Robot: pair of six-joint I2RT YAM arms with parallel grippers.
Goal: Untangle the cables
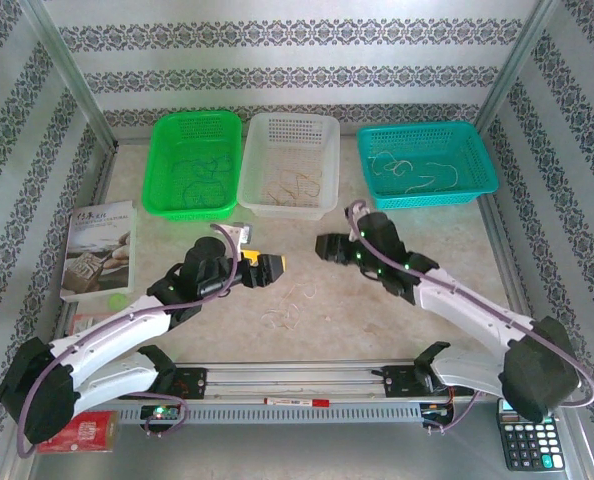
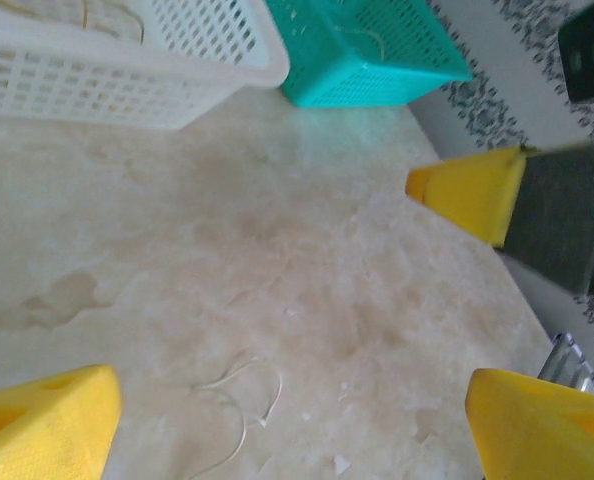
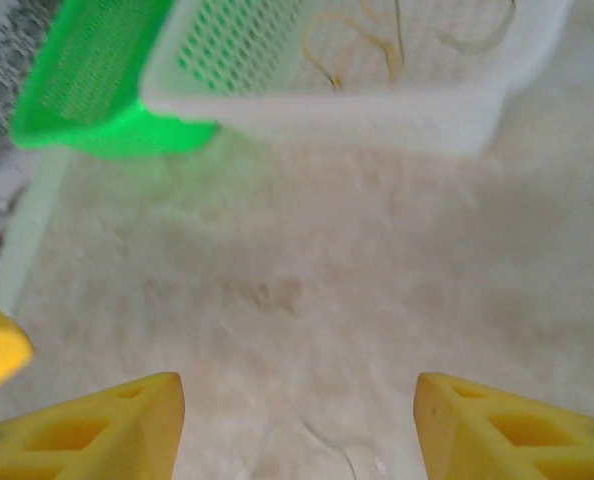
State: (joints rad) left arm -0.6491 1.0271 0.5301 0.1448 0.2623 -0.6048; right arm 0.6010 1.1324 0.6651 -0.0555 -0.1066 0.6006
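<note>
At table centre, left gripper: yellow fingers spread wide, nothing pinched. Bare tabletop shows in the gap between them.
Right gripper: pointing at the left one from close by, not touching it. Its fingers are only partly open, and it holds nothing.
Cables: a few thin pale strands curl loose on the table, just on the near side of both grippers and touched by neither. In the left wrist view one pale loop lies flat in the gap between the fingers.
Green basket: back left — thin green strands inside.
White basket: back middle, touching the green one, with yellowish strands on its floor.
Teal basket: back right — pale curly strands inside.
Table: pale, marble-look, faintly stained.
Book: lying flat at the left edge, beside the left arm.
Calculator: near right corner, by the right arm's base.
</note>
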